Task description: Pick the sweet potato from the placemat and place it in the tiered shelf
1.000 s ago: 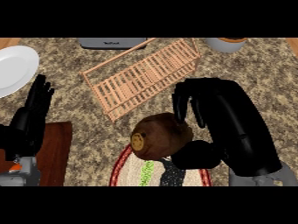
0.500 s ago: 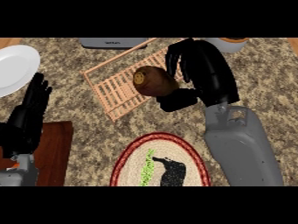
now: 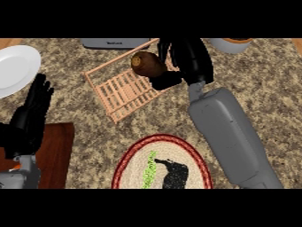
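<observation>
Black right hand (image 3: 183, 60) curled round brown oval sweet potato (image 3: 147, 63), held over slatted wooden tiered shelf (image 3: 124, 91) prob. for release; left hand (image 3: 30, 111) rested open.

a kitchen, by its speckled granite desk (image 3: 271, 88) carrying a round white plate (image 3: 8, 71), a slatted wooden tiered shelf (image 3: 120, 91) and a round woven red-rimmed placemat (image 3: 137, 166).

Brown sweet potato (image 3: 147, 63) — over the tiered shelf (image 3: 124, 91), off the placemat (image 3: 161, 164).
</observation>
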You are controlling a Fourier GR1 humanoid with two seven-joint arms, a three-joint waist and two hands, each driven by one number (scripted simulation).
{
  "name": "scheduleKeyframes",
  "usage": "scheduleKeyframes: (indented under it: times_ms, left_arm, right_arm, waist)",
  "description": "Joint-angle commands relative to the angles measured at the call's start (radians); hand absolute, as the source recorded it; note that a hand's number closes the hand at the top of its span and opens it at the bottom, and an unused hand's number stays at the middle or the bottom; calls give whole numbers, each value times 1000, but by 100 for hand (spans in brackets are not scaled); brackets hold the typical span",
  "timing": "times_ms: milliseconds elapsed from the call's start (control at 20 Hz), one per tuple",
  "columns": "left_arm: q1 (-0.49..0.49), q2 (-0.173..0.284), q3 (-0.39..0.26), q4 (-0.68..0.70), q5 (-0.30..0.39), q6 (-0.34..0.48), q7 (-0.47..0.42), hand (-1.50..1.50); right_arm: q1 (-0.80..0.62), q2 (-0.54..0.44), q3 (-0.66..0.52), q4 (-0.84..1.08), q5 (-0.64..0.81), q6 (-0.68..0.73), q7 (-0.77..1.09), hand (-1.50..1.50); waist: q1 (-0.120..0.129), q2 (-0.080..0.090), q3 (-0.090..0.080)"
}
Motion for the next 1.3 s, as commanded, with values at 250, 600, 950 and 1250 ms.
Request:
scheduleKeyframes:
  times_ms: [250,600,950,1250]
  left_arm:
    - [9,-9,0,10,-14,-11,-16,0]
    - [5,-30,-19,-18,-33,-3,25,0]
    - [37,-70,-58,-62,-83,34,14,0]
    - [51,-35,-13,-115,-42,5,71,0]
  right_arm:
    - [-162,0,-20,285,-159,-192,-44,150]
    - [-220,0,-82,510,-228,-125,-209,-150]
    - [-300,-8,-145,586,-351,-135,-352,-150]
    - [-264,-23,-181,391,-422,-131,-250,-150]
  waist:
    - [15,2,0]
    - [4,1,0]
    - [13,4,0]
    - [-8,-7,0]
